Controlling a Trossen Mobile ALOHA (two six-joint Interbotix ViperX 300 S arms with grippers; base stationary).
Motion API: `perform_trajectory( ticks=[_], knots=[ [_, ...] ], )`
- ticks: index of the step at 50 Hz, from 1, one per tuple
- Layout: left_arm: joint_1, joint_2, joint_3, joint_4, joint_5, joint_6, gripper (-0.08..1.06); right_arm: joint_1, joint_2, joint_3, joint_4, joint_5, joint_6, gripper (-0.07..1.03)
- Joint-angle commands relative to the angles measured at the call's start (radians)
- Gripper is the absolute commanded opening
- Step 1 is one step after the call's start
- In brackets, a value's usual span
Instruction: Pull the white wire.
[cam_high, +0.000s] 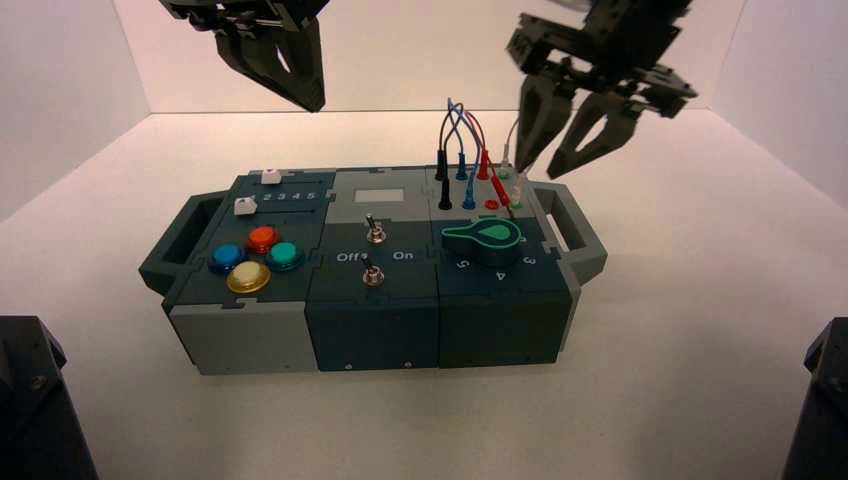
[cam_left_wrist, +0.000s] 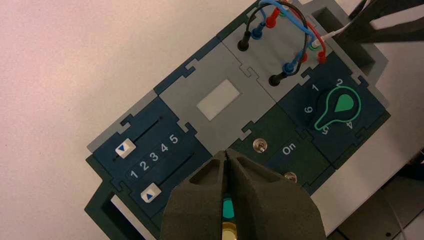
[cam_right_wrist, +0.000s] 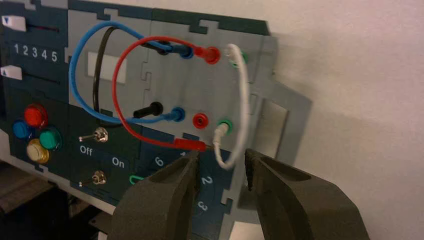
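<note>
The white wire (cam_right_wrist: 244, 100) arches in a short loop between two green sockets at the right end of the box (cam_high: 380, 320). It also shows in the high view (cam_high: 511, 138) and the left wrist view (cam_left_wrist: 335, 34). My right gripper (cam_right_wrist: 221, 164) is open, with the bottom of the white loop hanging between its fingers, not touching either. In the high view the right gripper (cam_high: 540, 168) hovers just above the wire panel's right edge. My left gripper (cam_high: 305, 95) is shut and empty, held high above the box's back left; it shows in the left wrist view (cam_left_wrist: 227, 152).
Black (cam_right_wrist: 100, 65), blue (cam_right_wrist: 75, 85) and red (cam_right_wrist: 117, 95) leads arch beside the white wire. A red plug (cam_right_wrist: 190, 144) lies close to the white wire's near plug. A green knob (cam_high: 485, 240), two toggle switches (cam_high: 374, 232), coloured buttons (cam_high: 262, 240) and sliders (cam_high: 270, 178) are on the box.
</note>
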Motion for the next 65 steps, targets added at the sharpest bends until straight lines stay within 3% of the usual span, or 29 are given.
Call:
perform_trajectory(
  ticks=[1,16,21,28,31,51,65],
  knots=[
    [-0.006,-0.005,-0.029,-0.002,-0.003,0.005,-0.03,0.015,0.032,-0.046,0.009,-0.005,-0.002,0.49],
    [-0.006,-0.009,-0.031,-0.002,0.006,0.006,-0.03,0.015,0.106,-0.058,0.009,-0.014,-0.002,0.38],
    [-0.006,-0.011,-0.031,-0.002,0.006,0.006,-0.03,0.015,0.112,-0.055,0.003,-0.028,-0.002,0.17],
    [-0.005,-0.009,-0.032,-0.002,0.006,0.008,-0.03,0.015,0.110,-0.058,0.000,-0.037,-0.002,0.07],
    [-0.006,-0.008,-0.034,-0.002,0.006,0.008,-0.03,0.015,0.107,-0.060,-0.002,-0.038,-0.002,-0.02],
    [-0.006,-0.012,-0.035,-0.002,0.006,0.008,-0.03,-0.012,-0.034,-0.043,-0.017,0.002,0.006,-0.02],
    [-0.005,-0.017,-0.038,-0.002,0.009,0.008,-0.03,-0.064,-0.075,-0.029,-0.106,0.114,0.032,-0.02]
  ],
)
